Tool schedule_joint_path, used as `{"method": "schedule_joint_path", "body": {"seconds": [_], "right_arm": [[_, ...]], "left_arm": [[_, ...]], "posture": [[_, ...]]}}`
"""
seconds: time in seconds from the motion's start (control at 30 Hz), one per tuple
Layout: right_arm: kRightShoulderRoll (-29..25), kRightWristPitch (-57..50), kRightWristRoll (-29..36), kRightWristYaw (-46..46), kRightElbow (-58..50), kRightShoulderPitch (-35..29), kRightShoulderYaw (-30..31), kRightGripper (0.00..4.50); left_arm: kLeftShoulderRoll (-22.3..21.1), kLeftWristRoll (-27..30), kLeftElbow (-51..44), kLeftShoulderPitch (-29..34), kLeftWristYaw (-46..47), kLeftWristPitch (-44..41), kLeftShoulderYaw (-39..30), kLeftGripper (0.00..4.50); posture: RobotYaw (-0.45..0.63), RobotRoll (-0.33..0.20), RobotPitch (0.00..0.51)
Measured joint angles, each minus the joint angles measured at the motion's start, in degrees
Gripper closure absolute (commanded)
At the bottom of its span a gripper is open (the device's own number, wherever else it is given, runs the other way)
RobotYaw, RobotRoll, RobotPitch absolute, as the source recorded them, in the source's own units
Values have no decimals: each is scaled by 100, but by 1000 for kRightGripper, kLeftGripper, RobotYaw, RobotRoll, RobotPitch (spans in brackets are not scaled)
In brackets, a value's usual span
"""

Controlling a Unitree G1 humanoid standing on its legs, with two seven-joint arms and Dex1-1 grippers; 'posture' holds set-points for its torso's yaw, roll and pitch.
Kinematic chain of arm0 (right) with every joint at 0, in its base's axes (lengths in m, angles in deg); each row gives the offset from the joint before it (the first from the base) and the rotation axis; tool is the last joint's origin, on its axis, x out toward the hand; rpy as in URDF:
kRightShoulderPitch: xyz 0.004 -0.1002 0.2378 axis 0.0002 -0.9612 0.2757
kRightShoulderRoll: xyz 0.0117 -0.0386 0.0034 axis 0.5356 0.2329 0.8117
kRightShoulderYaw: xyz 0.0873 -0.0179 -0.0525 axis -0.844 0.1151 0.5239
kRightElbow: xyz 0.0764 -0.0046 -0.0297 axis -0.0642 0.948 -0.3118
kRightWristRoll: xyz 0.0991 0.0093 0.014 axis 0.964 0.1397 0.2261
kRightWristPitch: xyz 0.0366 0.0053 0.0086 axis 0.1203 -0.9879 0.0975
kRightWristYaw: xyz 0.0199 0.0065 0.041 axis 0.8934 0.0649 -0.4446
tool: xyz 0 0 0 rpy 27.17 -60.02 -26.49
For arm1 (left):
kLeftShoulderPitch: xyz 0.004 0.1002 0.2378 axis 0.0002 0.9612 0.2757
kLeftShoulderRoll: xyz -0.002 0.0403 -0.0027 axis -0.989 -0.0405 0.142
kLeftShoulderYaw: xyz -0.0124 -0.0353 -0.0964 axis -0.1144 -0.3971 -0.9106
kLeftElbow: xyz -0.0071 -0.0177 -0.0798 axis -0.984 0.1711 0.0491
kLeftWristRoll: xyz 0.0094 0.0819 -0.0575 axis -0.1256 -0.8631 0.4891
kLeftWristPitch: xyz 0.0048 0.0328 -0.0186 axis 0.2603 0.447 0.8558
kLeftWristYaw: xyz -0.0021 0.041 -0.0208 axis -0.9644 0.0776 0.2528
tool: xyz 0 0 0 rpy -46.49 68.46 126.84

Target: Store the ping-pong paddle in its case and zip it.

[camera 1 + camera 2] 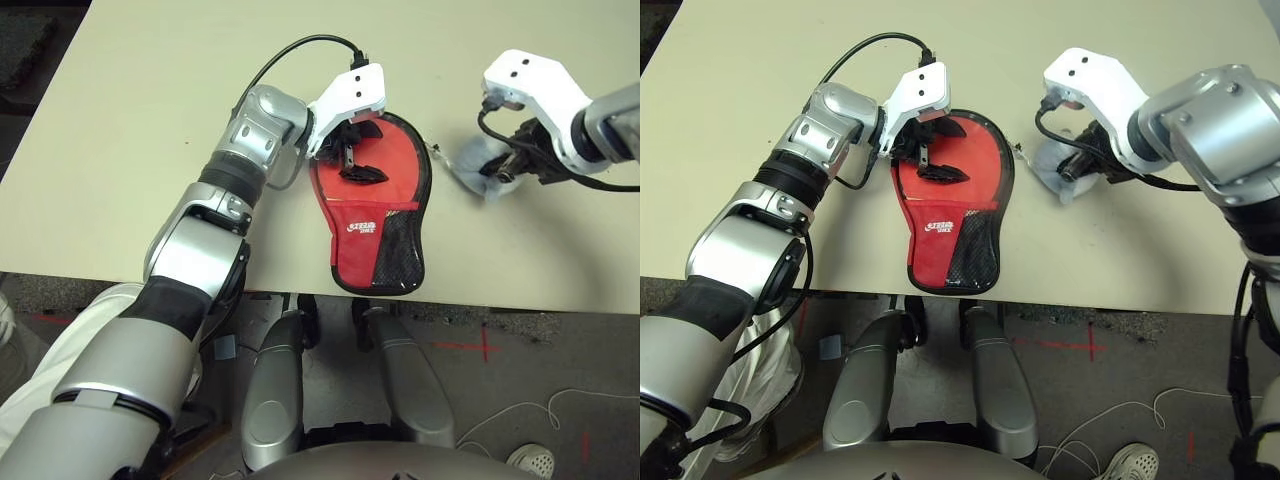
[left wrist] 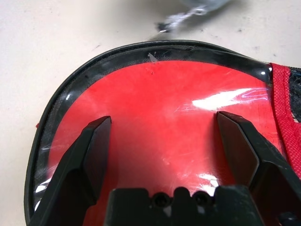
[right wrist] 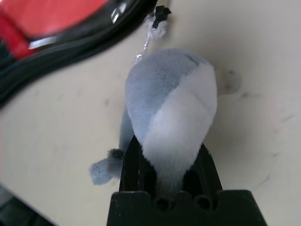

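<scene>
The red paddle-shaped case (image 1: 378, 232) lies flat near the table's front edge, its narrow mesh-pocket end toward me. Black zip trim (image 2: 61, 94) rings its round end. Smooth red shows behind the clear panel (image 2: 160, 103); I cannot tell whether that is the ping-pong paddle's face, and its handle is hidden. My left gripper (image 1: 358, 160) hangs open over the round end, its fingers (image 2: 94, 141) spread on or just above the panel. To the right of the case, my right gripper (image 1: 503, 172) is shut on a grey-and-white fuzzy tag (image 3: 169, 103). A thin string (image 3: 146, 40) joins the tag to the zip pull (image 3: 162, 12).
The beige table (image 1: 150, 100) runs wide and bare to the left and behind the case. A black cable (image 1: 290, 55) loops from my left wrist over the table. The table's front edge (image 1: 500, 305) lies just below the case, with floor beyond it.
</scene>
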Motion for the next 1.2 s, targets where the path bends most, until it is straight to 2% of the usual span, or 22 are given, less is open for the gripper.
{"method": "schedule_joint_path", "body": {"seconds": [0.37, 0.53, 0.93, 1.17, 1.2], "right_arm": [[-1014, -319, 1026, -539, -1724, -638, -103, 4267], [-1346, -184, 1319, -738, -2123, -880, -297, 4268], [-1869, 138, 1774, -1290, -2677, -1383, -507, 4270], [-1889, 360, 1794, -1312, -2703, -1705, -717, 4270], [-1889, 370, 1796, -1312, -2697, -1757, -732, 3920]], "left_arm": [[77, -41, 231, -149, 21, 45, -5, 0], [134, -41, 321, -178, 84, 75, -10, 0], [138, -41, 391, -205, 102, 135, -13, 0], [162, -42, 463, -238, 216, 154, -37, 0], [167, -42, 478, -242, 238, 156, -47, 0]], "posture": [[-199, 0, 407], [-203, 0, 402], [-205, 0, 393], [-203, 0, 386], [-202, 0, 385]]}}
